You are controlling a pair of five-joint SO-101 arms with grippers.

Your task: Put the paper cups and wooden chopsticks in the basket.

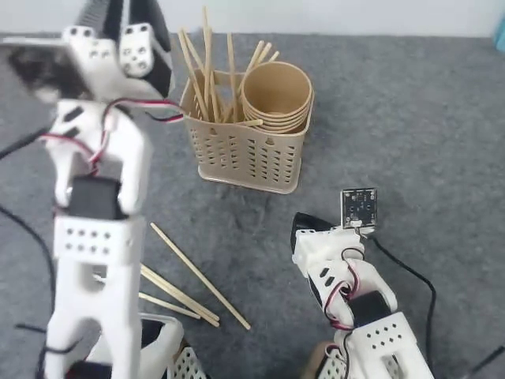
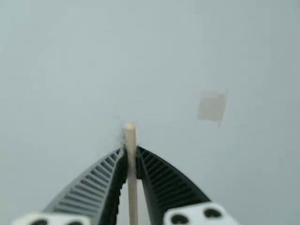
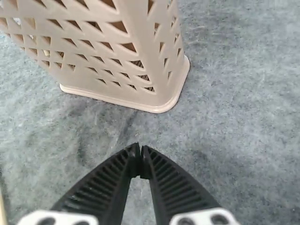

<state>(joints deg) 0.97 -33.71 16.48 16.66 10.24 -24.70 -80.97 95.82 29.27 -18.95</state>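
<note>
Left pincer (image 2: 130, 157): clamped on one chopstick (image 2: 130, 136), raised against a pale wall (image 2: 70, 56).
Right pincer (image 3: 140, 157): closed, empty, low over grey tabletop (image 3: 234, 117), near basket (image 3: 117, 56).
Basket: nested cups (image 1: 276, 95), upright chopsticks (image 1: 207, 71) inside.
Tabletop: loose chopsticks (image 1: 197, 276) lie in front, apart from basket.

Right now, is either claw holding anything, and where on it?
The left gripper pinches a wooden chopstick near one end; the right gripper is shut on nothing.
</note>
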